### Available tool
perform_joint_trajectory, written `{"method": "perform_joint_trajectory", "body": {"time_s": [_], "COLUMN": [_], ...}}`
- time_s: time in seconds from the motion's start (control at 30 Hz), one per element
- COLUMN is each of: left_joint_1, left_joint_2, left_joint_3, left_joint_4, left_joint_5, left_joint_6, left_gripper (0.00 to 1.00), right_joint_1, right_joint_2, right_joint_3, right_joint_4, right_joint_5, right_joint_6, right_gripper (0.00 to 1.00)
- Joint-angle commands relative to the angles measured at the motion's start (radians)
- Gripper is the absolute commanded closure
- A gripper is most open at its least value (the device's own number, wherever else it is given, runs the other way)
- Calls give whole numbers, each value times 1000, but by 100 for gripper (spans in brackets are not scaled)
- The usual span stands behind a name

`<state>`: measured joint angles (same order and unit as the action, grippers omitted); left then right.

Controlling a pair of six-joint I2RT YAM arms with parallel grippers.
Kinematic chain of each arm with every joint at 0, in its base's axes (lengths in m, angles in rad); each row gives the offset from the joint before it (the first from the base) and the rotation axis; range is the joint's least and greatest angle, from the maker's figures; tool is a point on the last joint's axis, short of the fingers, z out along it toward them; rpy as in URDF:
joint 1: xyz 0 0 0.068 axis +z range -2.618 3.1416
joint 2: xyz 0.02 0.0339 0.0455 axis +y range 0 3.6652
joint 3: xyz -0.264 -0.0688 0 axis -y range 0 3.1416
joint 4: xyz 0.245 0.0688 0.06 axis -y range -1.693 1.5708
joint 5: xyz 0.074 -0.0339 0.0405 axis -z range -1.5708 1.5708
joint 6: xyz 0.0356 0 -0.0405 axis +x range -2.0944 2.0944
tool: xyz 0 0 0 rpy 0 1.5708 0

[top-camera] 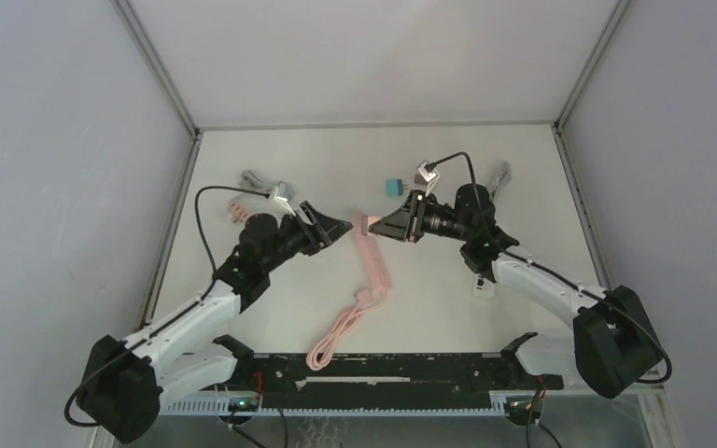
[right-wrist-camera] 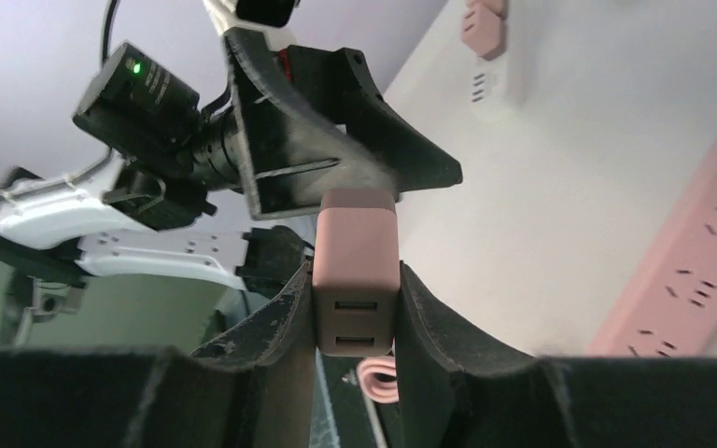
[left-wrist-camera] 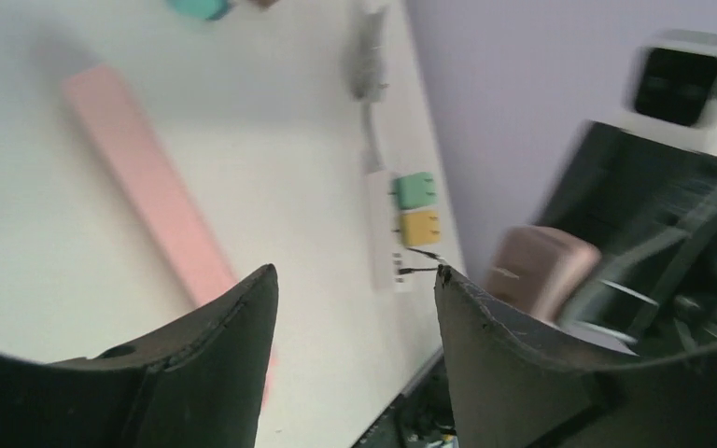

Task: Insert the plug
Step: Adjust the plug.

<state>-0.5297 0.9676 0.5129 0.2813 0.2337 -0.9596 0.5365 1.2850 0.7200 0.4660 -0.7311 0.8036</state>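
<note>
Right gripper (right-wrist-camera: 357, 289) is clamping pink charger plug (right-wrist-camera: 358, 233) aloft over pink power strip (top-camera: 374, 263) (12 o'clock end), probably orienting it for insertion. Left gripper (left-wrist-camera: 355, 275) is hanging open and empty at plug's 9 o'clock.

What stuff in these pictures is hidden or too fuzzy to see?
- Pink charger prongs: right wrist view, only its port end faces the camera; its own body hides them.
- Same charger, left wrist view: smeared by motion blur.
- Pink power strip socket holes: top view, too small to make out.
- Teal adapter: left wrist view, cut off by the top edge.
</note>
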Motion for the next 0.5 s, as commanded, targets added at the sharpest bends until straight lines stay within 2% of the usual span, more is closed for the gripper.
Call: {"method": "perform_joint_trajectory", "body": {"time_s": [0.0,0.23,0.47], "left_joint_1": [4,-3,-13], "left_joint_2": [104,361,525], "left_joint_3": [100,217,322], "left_joint_4": [-163,-215,-228], "left_joint_5": [-97,-138,-156], "left_joint_6": [73,95,105], "left_gripper": [33,33,34], "right_joint_1": [-12,-21,-38], "right_joint_2": [-82,-146,-167], "right_joint_3": [13,14,14], "right_joint_4": [-143,-338,-409], "right_joint_5": [96,234,287], "right_joint_6": [-149,-270,-321], "right_gripper": [100,100,100]}}
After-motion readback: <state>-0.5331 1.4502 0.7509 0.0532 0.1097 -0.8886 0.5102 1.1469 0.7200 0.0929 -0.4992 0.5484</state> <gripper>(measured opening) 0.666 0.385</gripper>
